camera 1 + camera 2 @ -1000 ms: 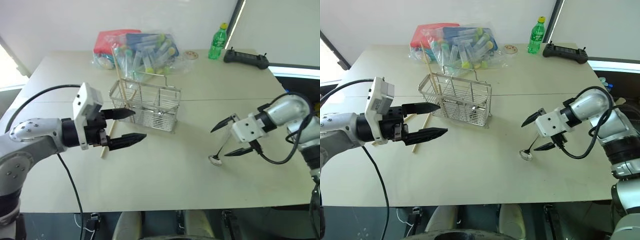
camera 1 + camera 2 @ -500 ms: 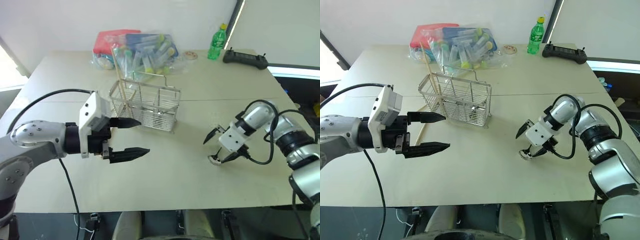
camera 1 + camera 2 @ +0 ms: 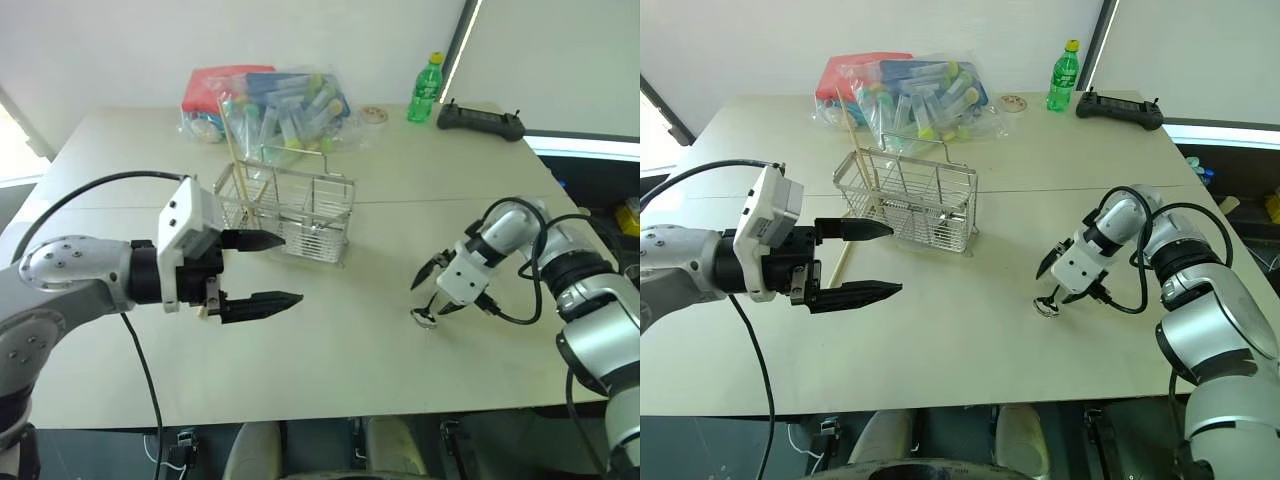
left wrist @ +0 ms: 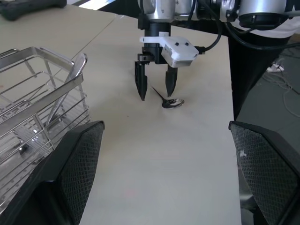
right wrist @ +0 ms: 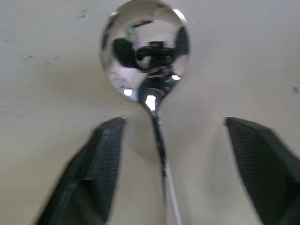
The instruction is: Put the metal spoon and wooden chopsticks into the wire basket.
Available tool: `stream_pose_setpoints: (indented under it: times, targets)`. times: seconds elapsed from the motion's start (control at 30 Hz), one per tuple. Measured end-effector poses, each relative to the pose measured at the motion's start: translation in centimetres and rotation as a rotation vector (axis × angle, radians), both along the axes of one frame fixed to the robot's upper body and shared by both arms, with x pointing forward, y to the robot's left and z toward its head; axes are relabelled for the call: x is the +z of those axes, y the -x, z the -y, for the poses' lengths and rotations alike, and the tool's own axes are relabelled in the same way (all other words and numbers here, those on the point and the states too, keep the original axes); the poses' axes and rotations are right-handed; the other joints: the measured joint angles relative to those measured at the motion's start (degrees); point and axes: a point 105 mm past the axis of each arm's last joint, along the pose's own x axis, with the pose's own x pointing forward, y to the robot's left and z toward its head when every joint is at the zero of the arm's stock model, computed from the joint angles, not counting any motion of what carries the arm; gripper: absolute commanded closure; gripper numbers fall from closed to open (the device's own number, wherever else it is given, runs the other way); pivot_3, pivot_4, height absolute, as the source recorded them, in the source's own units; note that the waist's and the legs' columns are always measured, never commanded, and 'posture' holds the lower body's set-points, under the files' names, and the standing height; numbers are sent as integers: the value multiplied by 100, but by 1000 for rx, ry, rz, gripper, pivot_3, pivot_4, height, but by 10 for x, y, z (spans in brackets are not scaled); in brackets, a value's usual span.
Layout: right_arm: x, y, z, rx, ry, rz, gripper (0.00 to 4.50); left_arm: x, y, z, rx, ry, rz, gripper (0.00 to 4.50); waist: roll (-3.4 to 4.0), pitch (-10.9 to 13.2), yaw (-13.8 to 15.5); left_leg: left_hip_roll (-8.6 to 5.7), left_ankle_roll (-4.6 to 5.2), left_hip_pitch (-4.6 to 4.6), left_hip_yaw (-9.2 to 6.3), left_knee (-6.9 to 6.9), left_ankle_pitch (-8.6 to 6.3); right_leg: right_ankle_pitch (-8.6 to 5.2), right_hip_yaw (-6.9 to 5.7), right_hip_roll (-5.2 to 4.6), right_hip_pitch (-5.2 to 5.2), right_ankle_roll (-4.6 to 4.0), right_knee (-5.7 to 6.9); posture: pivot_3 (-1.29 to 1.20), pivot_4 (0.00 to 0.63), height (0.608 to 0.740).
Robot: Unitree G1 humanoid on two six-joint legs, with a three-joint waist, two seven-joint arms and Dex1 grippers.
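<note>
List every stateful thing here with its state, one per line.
metal spoon: flat on the table, handle between the right gripper's fingers, ungripped.
wooden chopsticks: one upright in the basket, one on the table.
wire basket: upright.
left gripper: open, empty.
right gripper: open, straddling the spoon.
green bottle: upright, capped.

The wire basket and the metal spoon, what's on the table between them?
Nothing: between the wire basket and the metal spoon the table is bare, as the right eye view shows.
</note>
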Motion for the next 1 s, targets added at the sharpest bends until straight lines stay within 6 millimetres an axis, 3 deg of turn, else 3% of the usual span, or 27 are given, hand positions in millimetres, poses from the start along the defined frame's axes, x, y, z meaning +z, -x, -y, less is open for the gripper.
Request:
stream_pose_setpoints:
  times: [0.03,0.4,0.57,1.0]
  targets:
    - [-1,2,1,5,6,-4,2823,1,0,0,-2,0,4,0,0,0,-5,0,0,2,0,0,0,0,1,0,0,0,1,0,150,691]
    - [-3,12,3,37,17,-33,2823,6,-2,2,1,7,22,0,-5,0,34,0,0,-1,-3,-8,0,-7,4,0,-20,3,35,0,150,691]
    - [-6,19,4,45,24,-63,4478,6,-2,2,4,8,24,0,-5,0,36,0,0,-2,-3,-7,-1,-8,4,-1,-21,3,35,0,150,691]
    - [-3,22,2,33,3,-80,4478,11,-6,2,16,27,39,0,-3,5,39,0,0,-12,-2,-7,-1,-8,4,-1,-33,3,36,0,150,691]
